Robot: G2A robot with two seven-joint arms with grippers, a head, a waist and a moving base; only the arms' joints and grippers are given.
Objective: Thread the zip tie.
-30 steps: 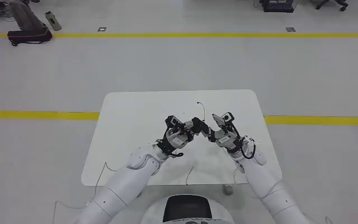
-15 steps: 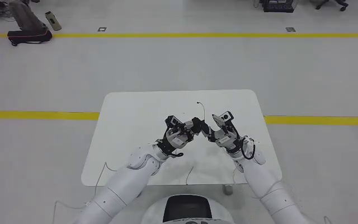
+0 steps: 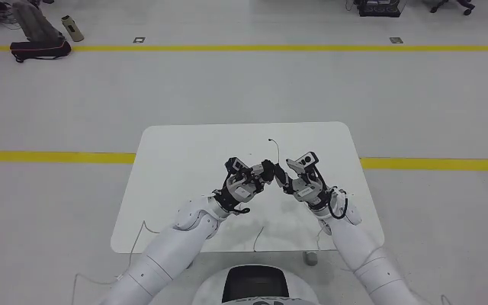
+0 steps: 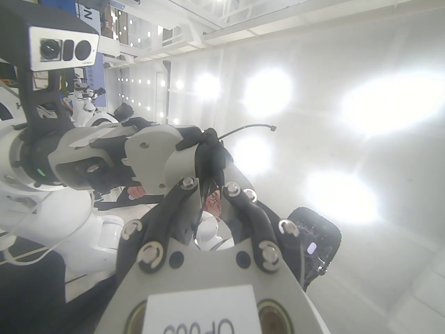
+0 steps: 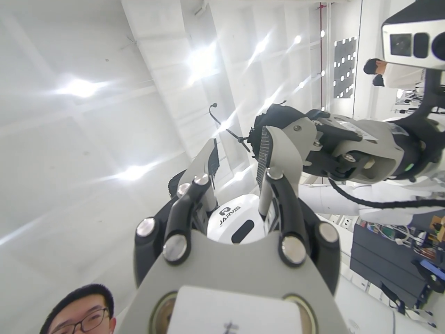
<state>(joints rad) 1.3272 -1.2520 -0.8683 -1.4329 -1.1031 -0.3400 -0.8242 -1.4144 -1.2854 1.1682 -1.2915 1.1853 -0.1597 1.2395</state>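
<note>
A thin black zip tie (image 3: 272, 146) stands up from where both grippers meet, above the middle of the white table (image 3: 175, 191). My left gripper (image 3: 261, 169) is shut on the zip tie (image 4: 248, 127), whose free tail curves away past the black pads. In the right wrist view my right gripper (image 5: 238, 147) is open. Its two fingers (image 5: 208, 165) sit on either side of the zip tie (image 5: 218, 119), just short of the left gripper (image 5: 259, 133). From above, the right gripper (image 3: 279, 174) nearly touches the left one.
Both arms hover over the table's centre, with bare tabletop on every side. A thin white cable (image 3: 259, 236) lies near the front edge. Yellow floor lines (image 3: 69, 157) run past the table, and a dark bag (image 3: 38, 47) lies far back left on the floor.
The right wrist has turned very slightly. The left arm and the zip tie have kept their place.
</note>
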